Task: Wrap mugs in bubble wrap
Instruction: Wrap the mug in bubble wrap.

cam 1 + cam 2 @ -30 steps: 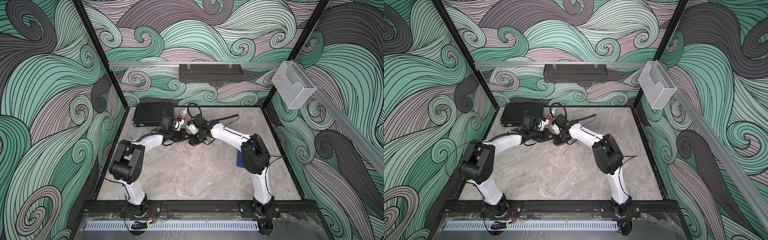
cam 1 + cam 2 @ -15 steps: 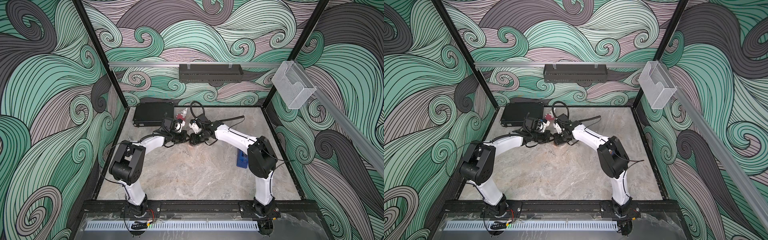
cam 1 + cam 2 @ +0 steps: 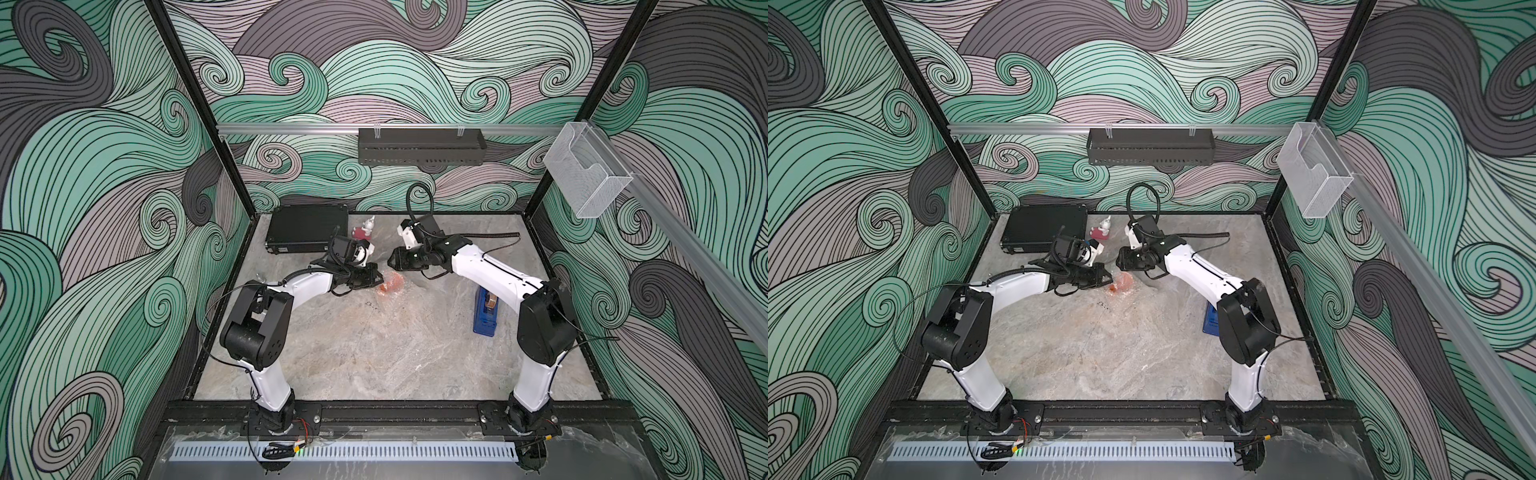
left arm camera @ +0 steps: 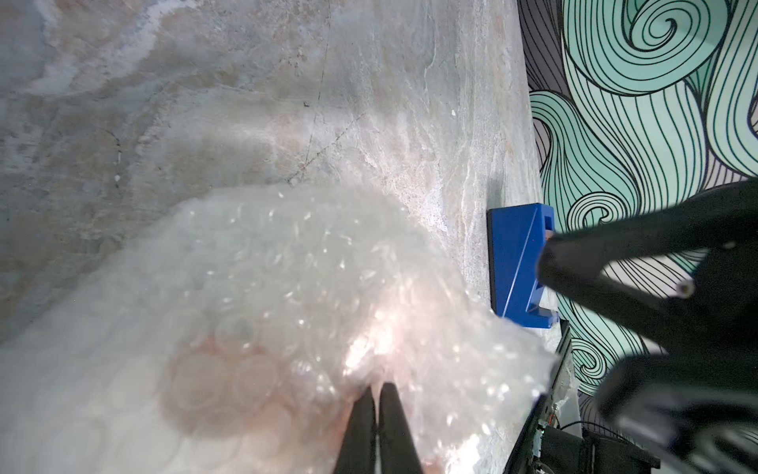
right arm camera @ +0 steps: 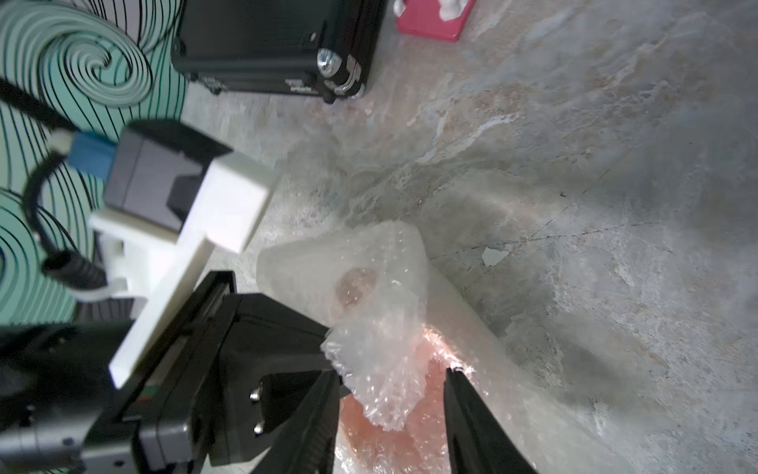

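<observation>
Orange ceramic mug (image 3: 393, 284) sits toward the far middle of the marbled stone desk (image 3: 374, 357), under a thin transparent bubble wrap sheet (image 4: 287, 262) that blurs it to a peach smear. In both top views it lies between the tips of the two arms, just beside each. The plastic hides which way its handle points and whether it stands or lies on its side.

The left arm (image 3: 309, 286) has its jaws shut on a bunched edge of the bubble wrap at the mug's side nearer that arm. In the left wrist view the two black fingers (image 4: 361, 427) press together while the sheet balloons away over the orange shape. The right arm (image 3: 490, 270) has its jaws parted. In the right wrist view their tips stand either side of a crumpled flap of wrap rising from the left pinch, with orange showing below. They do not appear to touch the flap.

The coming move probably turns on that flap. It lies straight ahead of the right jaws and inside their gap, so the right arm looks better placed to take it and draw it across the mug.

Open desk lies toward the near side. The blue plastic tape dispenser (image 3: 486, 311) is well apart to the right, beside the right arm. The black hard case (image 3: 307, 232) and the small red-and-white figurine (image 3: 364, 231) stand near the far left, behind the left wrist. The two wrists are close together, so a wide swing risks contact.
</observation>
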